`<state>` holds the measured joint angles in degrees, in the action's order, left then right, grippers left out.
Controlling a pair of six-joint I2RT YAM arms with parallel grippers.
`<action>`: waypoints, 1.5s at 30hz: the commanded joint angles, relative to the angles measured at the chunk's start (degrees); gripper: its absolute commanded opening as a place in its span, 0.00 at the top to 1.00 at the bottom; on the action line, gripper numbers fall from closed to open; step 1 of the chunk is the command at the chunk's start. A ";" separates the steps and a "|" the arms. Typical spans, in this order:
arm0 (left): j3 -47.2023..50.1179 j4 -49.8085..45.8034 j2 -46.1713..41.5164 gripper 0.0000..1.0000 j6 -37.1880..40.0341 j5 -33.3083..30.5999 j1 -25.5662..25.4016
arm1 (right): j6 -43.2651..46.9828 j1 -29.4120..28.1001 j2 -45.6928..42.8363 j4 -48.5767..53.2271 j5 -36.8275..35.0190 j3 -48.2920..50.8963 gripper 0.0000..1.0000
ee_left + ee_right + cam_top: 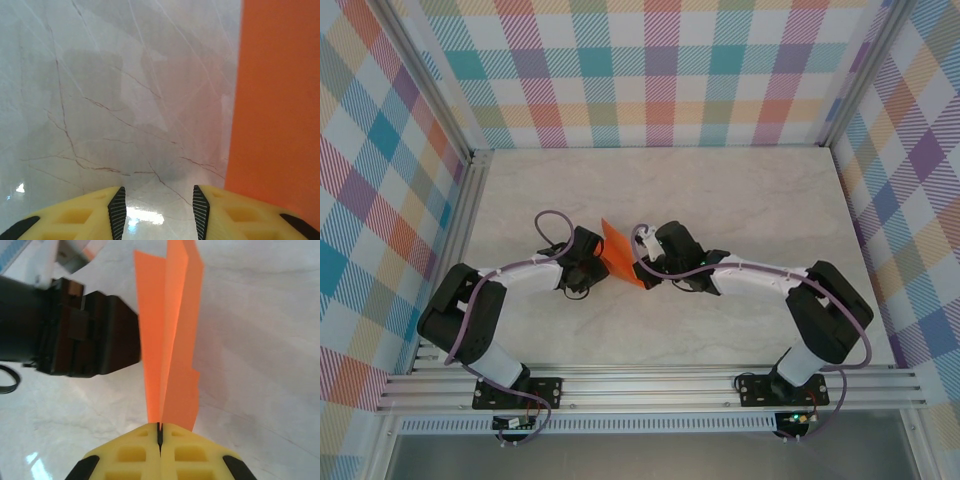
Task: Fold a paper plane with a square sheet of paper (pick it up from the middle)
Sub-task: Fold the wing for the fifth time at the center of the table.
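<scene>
My right gripper [160, 434] pinches the folded orange paper [170, 340] upright above the table [770, 200]; my left gripper [158, 202] gapes empty beside it. That edge hold looks slight, I think; a nudge from the left fingers could twist it loose.

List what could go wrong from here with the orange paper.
The right pincer is shut on just one edge of the folded orange paper; a tug could slip or tear it.
The left pincer is open with the paper beside it, not between its jaws; closing now would likely miss.
The layers fan apart above the grip, so creases may spring open.
</scene>
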<state>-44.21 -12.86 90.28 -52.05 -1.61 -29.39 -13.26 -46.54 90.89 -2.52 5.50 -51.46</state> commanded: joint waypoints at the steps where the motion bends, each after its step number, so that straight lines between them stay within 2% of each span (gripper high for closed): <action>1: 0.96 6.09 1.27 0.56 -1.46 1.63 -0.85 | 0.30 0.40 -1.86 3.95 -9.71 -0.65 0.99; 6: 2.26 4.88 -0.51 0.55 -1.58 0.61 -0.85 | 3.96 0.40 -2.39 6.53 -21.02 -1.49 1.00; 10: 2.19 2.85 -1.09 0.54 -1.49 -1.10 -0.85 | 7.70 0.40 -0.70 7.52 -22.74 -2.75 0.99; 19: 3.30 1.18 -2.55 0.53 -1.98 -2.76 -0.79 | 11.93 -2.03 5.29 8.31 -17.20 -4.44 0.99; 24: 3.67 0.40 -2.48 0.53 -2.54 -3.67 -0.64 | 9.92 -2.44 5.17 7.63 -9.04 -3.84 0.99; 28: 4.27 -0.83 -2.64 0.53 -2.95 -4.54 -0.58 | 9.04 -2.50 4.93 6.51 -7.33 -2.97 0.98; 31: 4.92 -1.77 -3.05 0.53 -3.19 -5.07 -0.19 | 9.32 -2.59 3.85 5.84 -10.08 -2.10 0.98; 37: 5.51 -1.69 -4.11 0.53 -3.14 -4.66 0.13 | 9.91 -2.59 -1.56 6.07 -26.80 -0.67 0.99; 45: 4.25 -2.37 -5.90 0.52 -2.15 -3.75 0.29 | 16.70 -2.59 -0.88 8.32 -34.98 -2.48 0.99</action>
<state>-40.34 -11.20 86.32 -54.63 -4.19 -29.67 -0.16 -48.86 89.06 4.49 -24.08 -52.62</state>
